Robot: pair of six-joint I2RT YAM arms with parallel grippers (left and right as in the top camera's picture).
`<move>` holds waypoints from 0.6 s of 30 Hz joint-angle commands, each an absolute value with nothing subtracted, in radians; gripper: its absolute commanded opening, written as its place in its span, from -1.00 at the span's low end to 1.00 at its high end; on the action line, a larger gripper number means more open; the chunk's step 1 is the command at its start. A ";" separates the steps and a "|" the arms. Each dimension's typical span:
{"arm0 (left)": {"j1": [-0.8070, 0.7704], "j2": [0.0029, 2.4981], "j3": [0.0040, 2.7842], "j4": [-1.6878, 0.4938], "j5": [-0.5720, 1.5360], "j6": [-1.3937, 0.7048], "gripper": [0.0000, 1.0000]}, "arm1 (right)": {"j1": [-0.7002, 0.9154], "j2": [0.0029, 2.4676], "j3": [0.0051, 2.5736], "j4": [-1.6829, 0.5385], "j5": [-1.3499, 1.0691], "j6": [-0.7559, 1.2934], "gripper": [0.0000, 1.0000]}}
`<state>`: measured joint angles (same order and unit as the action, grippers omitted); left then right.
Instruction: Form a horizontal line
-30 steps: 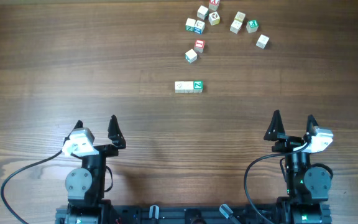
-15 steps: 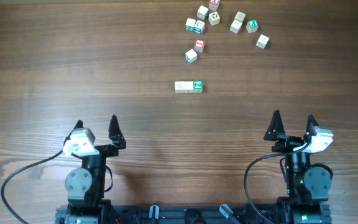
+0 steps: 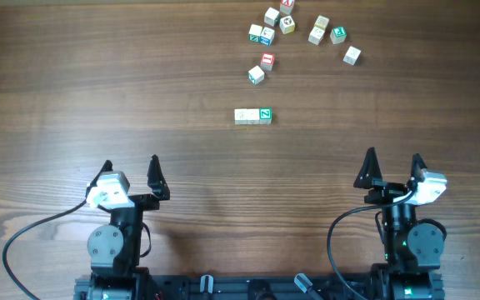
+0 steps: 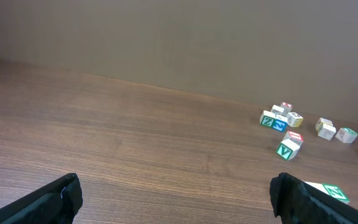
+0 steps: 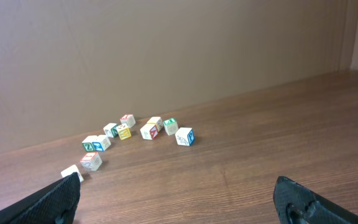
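Work surface: a brown wooden table [image 3: 98, 75] with fine lengthwise grain and a matt finish.

The horizontal line [image 3: 252, 116] is a short straight row of small pale wooden cubes with square faces, set edge to edge. It lies flat just above the centre of the overhead frame. Its rightmost cube carries a green mark on the top face. A loose group of scattered pale wooden cubes [image 3: 287, 24], marked in red, blue, green and yellow, occupies the top of the frame right of centre, well apart from the row.

The left gripper [image 3: 130, 167] is black with tapered, pointed fingers. It sits at the lower left of the overhead frame, fingers spread wide with nothing between them. The right gripper [image 3: 393, 158], of the same build, sits at the lower right, likewise spread and unloaded.

The row lies between the two grippers laterally and above both, touching neither. In the left wrist view its green-topped end shows at the lower right edge, just beside the right-hand finger [image 4: 291, 199].
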<state>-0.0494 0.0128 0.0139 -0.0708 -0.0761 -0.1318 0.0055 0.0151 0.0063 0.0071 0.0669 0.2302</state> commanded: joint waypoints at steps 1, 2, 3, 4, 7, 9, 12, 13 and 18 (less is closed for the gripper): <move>-0.042 0.004 0.006 -0.067 -0.057 -0.112 1.00 | 0.002 0.014 0.005 0.011 0.050 0.239 0.99; -0.042 0.004 0.006 -0.067 -0.057 -0.112 1.00 | 0.002 0.014 0.005 0.011 0.050 0.239 0.99; -0.042 0.004 0.006 -0.067 -0.057 -0.112 1.00 | 0.002 0.014 0.005 0.011 0.050 0.239 1.00; -0.042 0.004 0.006 -0.067 -0.057 -0.112 1.00 | 0.002 0.014 0.005 0.011 0.050 0.239 0.99; -0.042 0.004 0.006 -0.067 -0.057 -0.112 1.00 | 0.002 0.014 0.005 0.011 0.050 0.239 1.00; -0.042 0.004 0.006 -0.067 -0.057 -0.112 1.00 | 0.002 0.014 0.005 0.011 0.050 0.239 1.00; -0.042 0.004 0.006 -0.067 -0.057 -0.112 1.00 | 0.002 0.002 0.005 0.012 0.054 0.235 0.99; -0.042 0.004 0.006 -0.067 -0.057 -0.112 1.00 | 0.002 0.002 0.005 0.013 0.058 0.236 0.99; -0.042 0.004 0.006 -0.067 -0.057 -0.112 1.00 | 0.002 0.002 0.005 0.006 0.020 0.178 0.99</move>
<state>-0.0494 0.0128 0.0139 -0.0704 -0.0761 -0.1318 0.0055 0.0147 0.0063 0.0071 0.0669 0.2302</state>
